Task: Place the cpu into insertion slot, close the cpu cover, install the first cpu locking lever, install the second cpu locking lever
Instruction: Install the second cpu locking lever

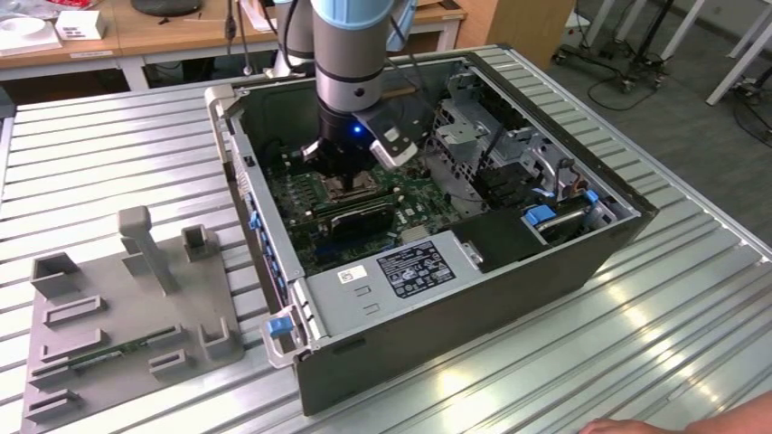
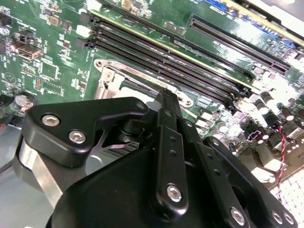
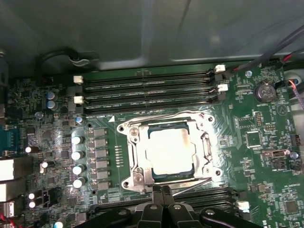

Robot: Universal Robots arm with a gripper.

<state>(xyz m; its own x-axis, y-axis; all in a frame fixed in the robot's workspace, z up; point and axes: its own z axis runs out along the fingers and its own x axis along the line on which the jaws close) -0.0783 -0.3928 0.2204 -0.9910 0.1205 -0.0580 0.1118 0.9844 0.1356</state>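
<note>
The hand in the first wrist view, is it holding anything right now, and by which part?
Nothing is held. The hand has its fingertips pressed together at the edge of the cpu cover, which lies closed over the cpu.

In the exterior view my own arm stands in front of the insertion slot, so most of it is hidden. In the second wrist view my hand covers most of the cpu cover, and the cpu under it cannot be seen. In the first wrist view the picture's edge cuts off my hand; a thin lever beside the fingertips runs partly under them.
</note>
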